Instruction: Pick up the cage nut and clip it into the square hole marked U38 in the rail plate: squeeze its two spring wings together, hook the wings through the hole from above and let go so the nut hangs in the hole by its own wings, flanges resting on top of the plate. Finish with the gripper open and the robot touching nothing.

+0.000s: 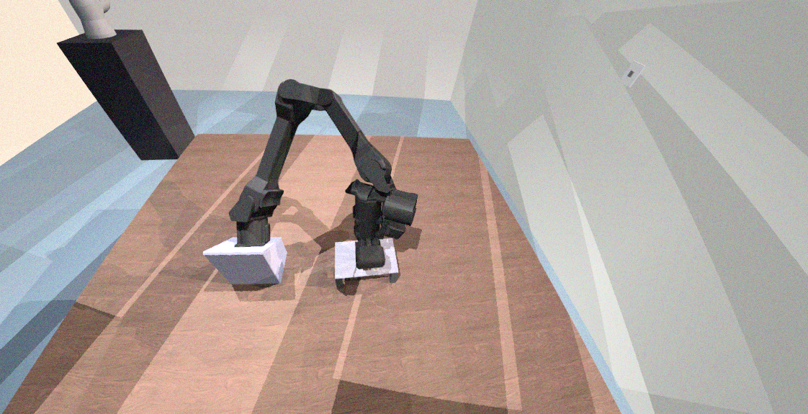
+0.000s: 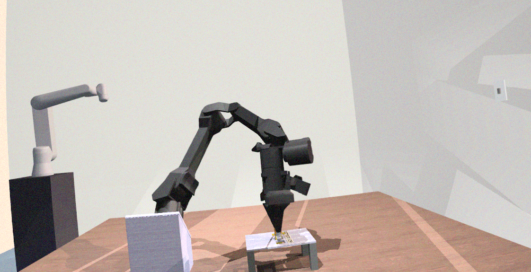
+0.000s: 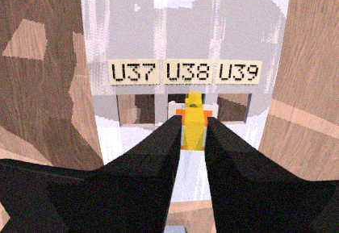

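The cage nut, yellow with orange and pale grey parts (image 3: 194,127) (image 2: 278,237), is between the fingertips of my gripper (image 3: 193,124) (image 2: 278,232), which points straight down and is shut on it. The nut is at the hole marked U38 in the white rail plate (image 3: 133,31) (image 2: 256,241) (image 1: 346,253). A dark strip of the hole (image 3: 175,97) shows behind the nut, and the nut hides the rest. I cannot tell how deep the wings sit or whether the flanges touch the plate. In the top view the gripper body hides the nut.
Square holes U37 (image 3: 137,109) and U39 (image 3: 233,108) flank U38. Their label tiles are beside them. The plate stands on grey legs (image 2: 313,257) on the wooden table (image 1: 441,320). A white block (image 1: 243,266) (image 2: 154,244) is at the arm's base. Another arm stands on a dark pedestal (image 1: 118,88) (image 2: 31,214).
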Controlling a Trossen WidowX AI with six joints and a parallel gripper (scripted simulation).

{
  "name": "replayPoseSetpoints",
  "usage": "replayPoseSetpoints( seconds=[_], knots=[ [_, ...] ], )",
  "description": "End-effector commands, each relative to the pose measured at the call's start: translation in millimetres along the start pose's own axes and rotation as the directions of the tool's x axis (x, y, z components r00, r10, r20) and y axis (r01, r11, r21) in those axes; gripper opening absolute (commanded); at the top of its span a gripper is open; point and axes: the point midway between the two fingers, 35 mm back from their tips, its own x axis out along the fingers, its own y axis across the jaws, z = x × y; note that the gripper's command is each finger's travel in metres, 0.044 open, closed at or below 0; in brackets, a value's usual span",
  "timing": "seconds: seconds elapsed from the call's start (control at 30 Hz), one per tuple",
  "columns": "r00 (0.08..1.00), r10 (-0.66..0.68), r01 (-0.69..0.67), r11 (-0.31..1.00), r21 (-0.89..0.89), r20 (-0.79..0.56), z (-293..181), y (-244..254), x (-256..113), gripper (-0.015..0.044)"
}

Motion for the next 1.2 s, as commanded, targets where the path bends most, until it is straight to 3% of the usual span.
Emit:
replayPoseSetpoints(
  seconds=[0.0,1.17],
  knots=[
    [1.000,-0.005,0.005,1.000,0.003,0.001,0.0,-0.6,0.0,0.0032],
    [1.000,-0.022,0.022,1.000,0.003,0.001,1.0,-0.7,-0.9,0.0032]
  ],
)
